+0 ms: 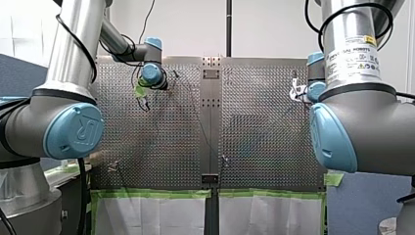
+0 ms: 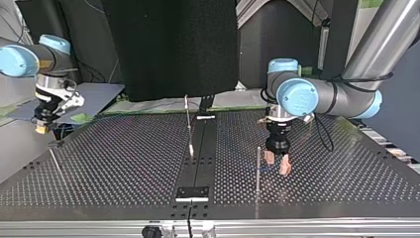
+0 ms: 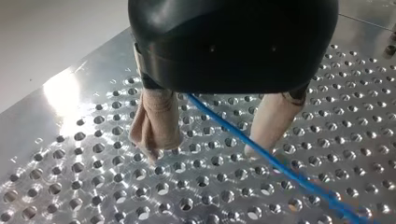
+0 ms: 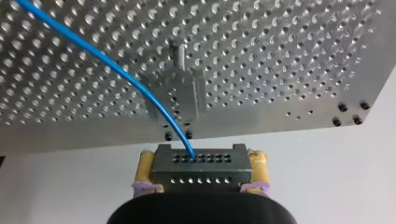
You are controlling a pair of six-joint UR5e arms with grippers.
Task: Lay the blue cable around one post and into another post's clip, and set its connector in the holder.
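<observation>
Left wrist view: left end effector [image 3: 205,150] hangs low over the perforated desk [image 3: 93,186], beige-padded fingers [image 3: 156,123] spread. The blue cable [image 3: 243,136] lies on the desk in the gap. Its long axis crosses the gap on a diagonal, from under the end effector's body out ahead of it. It passes right beside one finger and well clear of the other. Nothing is pinched.

Top view: a thin upright post [image 2: 258,168] stands just beside the left end effector, toward the view's middle. A faint blue trace shows between them. Contact between cable and post: cannot tell.

Right wrist view: right end effector [image 4: 200,161] has its yellow pads [image 4: 144,169] pressed onto the grey perforated connector [image 4: 196,179], out past the desk's edge. The cable leaves the connector's face and arcs over the metal holder [image 4: 180,95], then away across the desk. The holder sits straight ahead of the connector, near the edge and apart from it.

Judgement: routing is not done and the connector is not seated. The left arm is the nearer one to the post. The coming move turns on the cable lying off-centre in the left gap. Closing there should catch it, though the near finger will reach it first and may push it sideways.
</observation>
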